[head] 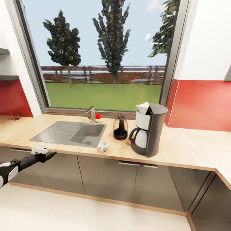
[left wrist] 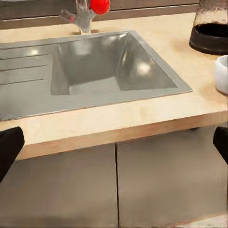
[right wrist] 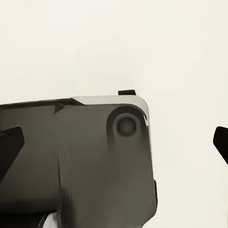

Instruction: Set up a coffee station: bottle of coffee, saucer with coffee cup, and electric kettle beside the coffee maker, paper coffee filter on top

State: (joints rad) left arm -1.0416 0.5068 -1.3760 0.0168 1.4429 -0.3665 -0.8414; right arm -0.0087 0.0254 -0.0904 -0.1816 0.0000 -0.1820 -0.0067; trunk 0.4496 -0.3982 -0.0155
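Observation:
The black coffee maker [head: 150, 130] stands on the countertop [head: 183, 146] right of the sink, with the white paper coffee filter [head: 143, 107] sitting on its top. The clear electric kettle [head: 120, 127] [left wrist: 211, 26] is just to its left. The white coffee cup [head: 103, 146] [left wrist: 222, 74] rests on the counter near the front edge, by the sink's right corner. My left gripper [head: 48, 156] [left wrist: 115, 145] hovers open in front of the counter edge, left of the cup and empty. The right gripper [right wrist: 115, 142] is open and empty, facing down. Saucer and bottle of coffee are out of view.
A grey sink [head: 69, 132] [left wrist: 95, 71] with a red-knobbed faucet [head: 93, 114] [left wrist: 85, 12] is set into the counter under a large window. Glossy grey cabinets [head: 106, 176] run below. The right wrist view looks down on the robot's dark base [right wrist: 76, 161] over pale floor.

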